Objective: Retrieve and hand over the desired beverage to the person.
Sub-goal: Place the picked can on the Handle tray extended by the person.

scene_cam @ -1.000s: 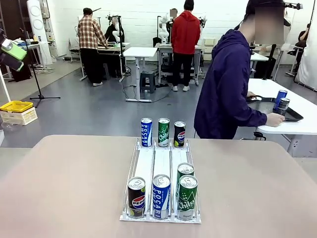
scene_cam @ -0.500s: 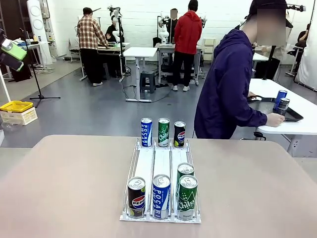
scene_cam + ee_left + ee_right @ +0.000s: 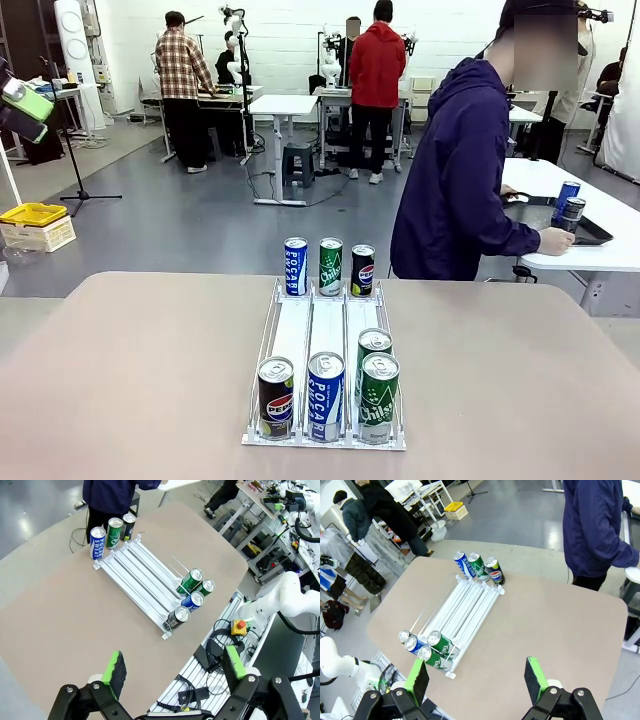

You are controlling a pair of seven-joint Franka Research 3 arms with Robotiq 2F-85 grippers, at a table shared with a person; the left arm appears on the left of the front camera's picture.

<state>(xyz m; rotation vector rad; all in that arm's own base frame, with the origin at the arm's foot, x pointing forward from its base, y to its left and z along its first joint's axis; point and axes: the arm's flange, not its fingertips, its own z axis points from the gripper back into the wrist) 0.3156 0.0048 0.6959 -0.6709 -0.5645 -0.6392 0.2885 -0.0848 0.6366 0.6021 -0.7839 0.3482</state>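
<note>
Seven cans racked, both grippers idle

Seven cans sit in a white rack point(image 3: 327, 340) mid-table point(image 3: 120, 380): three at the far end, four at the near end. Left gripper point(image 3: 172, 669) jaws spread wide, holding nothing, high above the table. Right gripper point(image 3: 476, 677) likewise wide apart and empty. The person point(image 3: 460, 180) stands beyond the far edge, turned toward a side table point(image 3: 600, 250), hand point(image 3: 553, 241) resting there.

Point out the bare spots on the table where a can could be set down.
Table is bare left and right of the rack, out to both side edges. The rack's three lanes are free mid-length. Crowded: three cans at its far end, four cans at its near end.
</note>
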